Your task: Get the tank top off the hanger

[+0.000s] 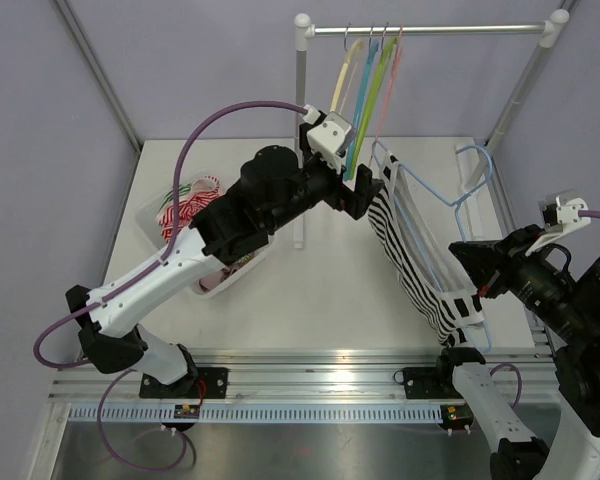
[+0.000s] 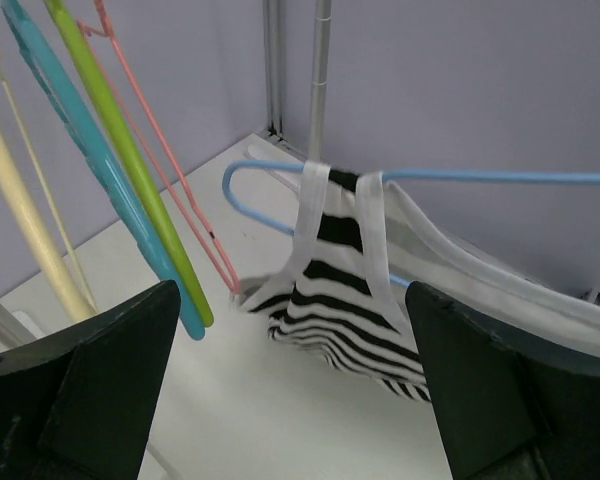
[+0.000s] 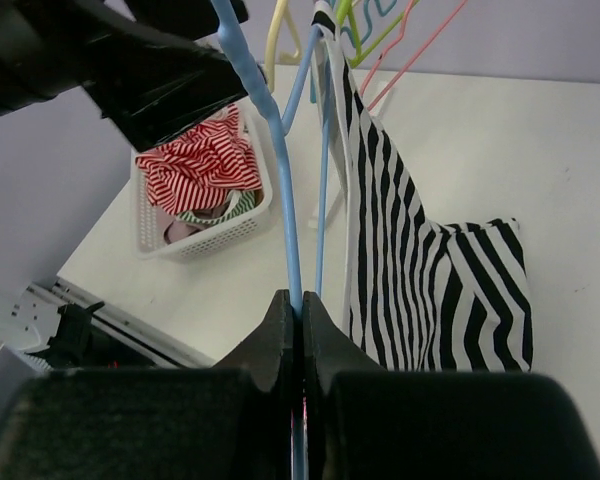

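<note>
The tank top (image 1: 412, 255) is black-and-white striped and hangs on a light blue wire hanger (image 1: 476, 172) held tilted over the table's right half. My right gripper (image 3: 301, 305) is shut on the hanger's blue wire (image 3: 280, 180), and the tank top (image 3: 420, 270) drapes just left of it. At the hanger's far end my left gripper (image 2: 290, 300) stands wide open, with nothing between its fingers. Just beyond them, the white straps (image 2: 315, 200) loop over the blue hanger (image 2: 480, 177), and the striped cloth (image 2: 340, 290) hangs above the table.
A white basket (image 1: 212, 285) of red-striped clothes sits at the left under my left arm. Yellow, blue, green and pink hangers (image 1: 370, 70) hang from the white clothes rail (image 1: 430, 30) at the back. Its post (image 1: 300, 150) stands beside my left gripper.
</note>
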`<state>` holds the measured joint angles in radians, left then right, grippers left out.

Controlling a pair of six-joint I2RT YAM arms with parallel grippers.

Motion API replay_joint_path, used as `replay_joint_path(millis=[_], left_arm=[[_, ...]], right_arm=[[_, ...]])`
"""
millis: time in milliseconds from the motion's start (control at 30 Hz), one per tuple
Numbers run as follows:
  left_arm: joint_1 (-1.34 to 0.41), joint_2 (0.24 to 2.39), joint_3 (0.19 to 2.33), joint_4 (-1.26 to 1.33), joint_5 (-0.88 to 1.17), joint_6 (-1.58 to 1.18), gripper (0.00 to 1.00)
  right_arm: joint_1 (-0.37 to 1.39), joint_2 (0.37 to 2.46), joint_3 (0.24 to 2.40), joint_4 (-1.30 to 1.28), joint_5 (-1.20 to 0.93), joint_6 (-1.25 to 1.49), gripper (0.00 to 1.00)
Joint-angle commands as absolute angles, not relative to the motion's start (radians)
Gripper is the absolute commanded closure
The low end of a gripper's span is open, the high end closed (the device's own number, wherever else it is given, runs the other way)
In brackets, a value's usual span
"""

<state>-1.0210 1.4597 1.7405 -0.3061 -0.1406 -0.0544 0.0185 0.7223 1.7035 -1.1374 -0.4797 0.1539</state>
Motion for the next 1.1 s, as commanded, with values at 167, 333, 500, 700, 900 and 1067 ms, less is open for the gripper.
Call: replay_joint_path(millis=[167, 333, 500, 700, 900, 1067], left_arm=[[-1.023, 1.539, 1.786, -0.186, -0.164, -0.012, 0.15], [-1.023, 1.569, 1.793, -0.192, -0.156, -0.015, 0.44], [-1.023, 1.569, 1.792, -0.21, -0.192, -0.017, 0.78], [-1.022, 1.45, 1.703, -0.247, -0.453, -0.076, 1.0], [-0.882, 1.324, 1.669, -0.483, -0.721, -0.319, 1.0], [-0.74, 1.223, 1.583, -0.538, -0.629, -0.42, 1.0]], right_arm=[[0.097, 0.704, 1.723, -1.134, -0.477, 0.137, 1.0], [0.126, 0.709, 1.732, -1.14, -0.414, 0.124, 1.0], [0.141, 0.706, 1.721, -1.137, -0.385, 0.114, 1.0], [0.198, 0.722, 1.692, -1.141, -0.362, 0.017, 1.0], [0.362, 0.729, 1.707, -1.173, -0.38, -0.101, 1.0], [0.4, 0.718, 1.707, -1.169, -0.413, -0.135, 1.0]])
